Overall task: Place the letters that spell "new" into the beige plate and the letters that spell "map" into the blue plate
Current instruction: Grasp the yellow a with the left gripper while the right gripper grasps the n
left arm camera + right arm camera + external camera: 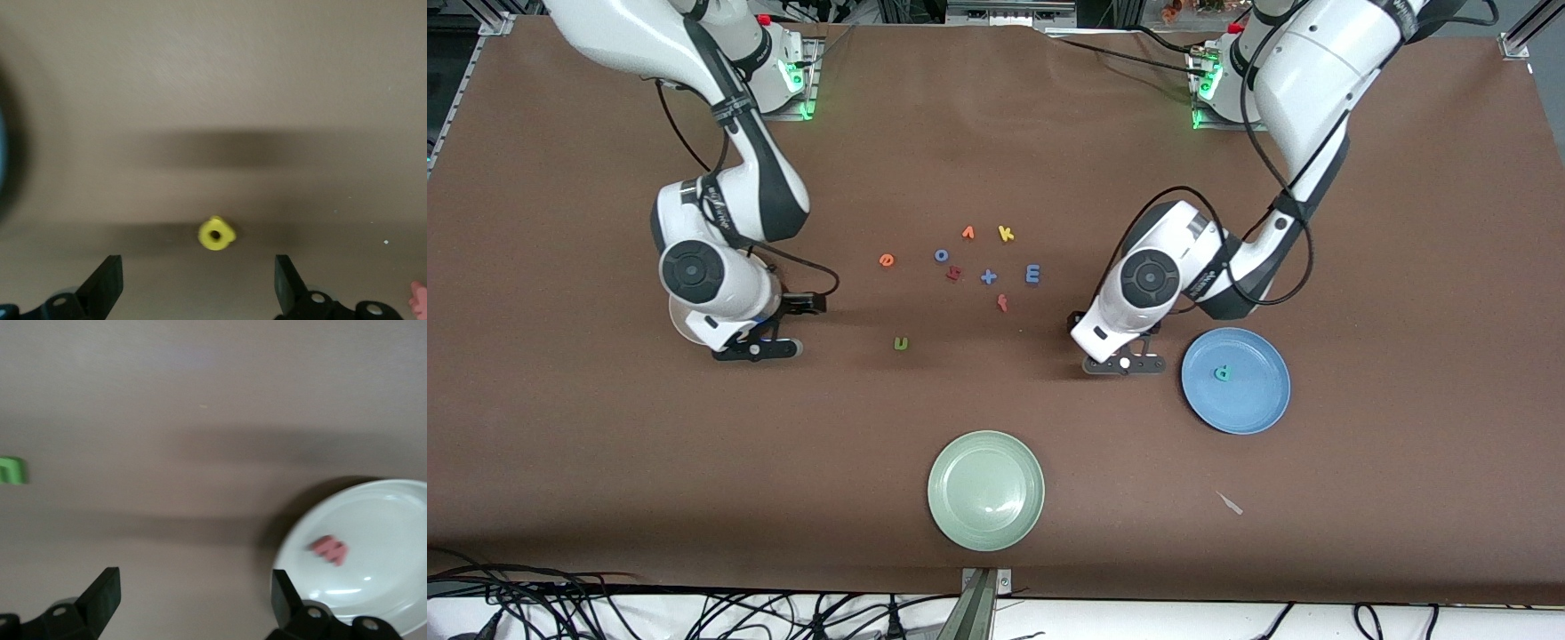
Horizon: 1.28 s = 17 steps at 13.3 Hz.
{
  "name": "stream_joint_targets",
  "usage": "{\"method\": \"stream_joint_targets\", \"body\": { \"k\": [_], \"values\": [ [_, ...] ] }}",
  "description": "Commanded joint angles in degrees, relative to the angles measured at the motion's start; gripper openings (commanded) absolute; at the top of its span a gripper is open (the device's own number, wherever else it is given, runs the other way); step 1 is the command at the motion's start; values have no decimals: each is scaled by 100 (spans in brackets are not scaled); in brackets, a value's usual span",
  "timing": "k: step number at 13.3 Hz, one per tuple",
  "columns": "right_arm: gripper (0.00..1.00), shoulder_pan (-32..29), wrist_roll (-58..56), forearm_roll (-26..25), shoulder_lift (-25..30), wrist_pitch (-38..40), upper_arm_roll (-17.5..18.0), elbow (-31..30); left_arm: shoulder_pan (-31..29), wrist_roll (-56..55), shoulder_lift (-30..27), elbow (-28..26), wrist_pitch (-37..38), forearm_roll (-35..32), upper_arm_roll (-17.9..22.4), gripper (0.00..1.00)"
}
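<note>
My right gripper is open and low over the table beside the beige plate, which the arm mostly hides in the front view. The pinkish-red w lies in that plate. The green n lies on the table toward the middle. My left gripper is open over the yellow p, beside the blue plate, which holds the teal a. The orange e and blue m lie in the central cluster.
The central cluster also holds a yellow k, an orange v, a blue o, a dark red piece, a blue plus and a red letter. A pale green plate sits near the front edge.
</note>
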<state>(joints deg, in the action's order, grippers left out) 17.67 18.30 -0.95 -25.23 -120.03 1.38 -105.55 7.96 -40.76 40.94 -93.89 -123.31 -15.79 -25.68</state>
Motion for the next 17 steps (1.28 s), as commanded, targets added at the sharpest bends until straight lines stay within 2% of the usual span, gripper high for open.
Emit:
{"method": "stream_joint_targets", "body": {
  "k": [1,3,5,7,11,13,15,16,17],
  "values": [
    [100,244,926,95,-454,15,170,612,22,-344,177,-111,-333,-21,19,100],
    [100,587,1419,121,-850,-11,161,1008,22,-319,221,-305,-684,-47,28,93],
    [100,701,1667,322,-1061,-152,170,1211,22,-257,248,-323,-712,-117,45,89],
    [100,737,1694,359,-1273,-231,170,1326,13,-266,326,-323,-712,-467,45,87],
    [100,843,1773,367,-1519,-661,170,1326,4,-275,353,-341,-712,-495,37,85],
    [99,852,1773,394,-1616,-802,170,1326,-22,-266,344,-367,-704,-495,37,70],
    [99,852,1747,385,-1712,-925,170,1352,-31,-257,344,-367,-704,-495,45,41],
    [99,852,1695,385,-1756,-943,170,1405,-49,-257,344,-367,-704,-495,45,28],
    [99,852,1668,385,-1835,-952,170,1501,-66,-257,336,-367,-704,-495,37,21]
  ]
}}
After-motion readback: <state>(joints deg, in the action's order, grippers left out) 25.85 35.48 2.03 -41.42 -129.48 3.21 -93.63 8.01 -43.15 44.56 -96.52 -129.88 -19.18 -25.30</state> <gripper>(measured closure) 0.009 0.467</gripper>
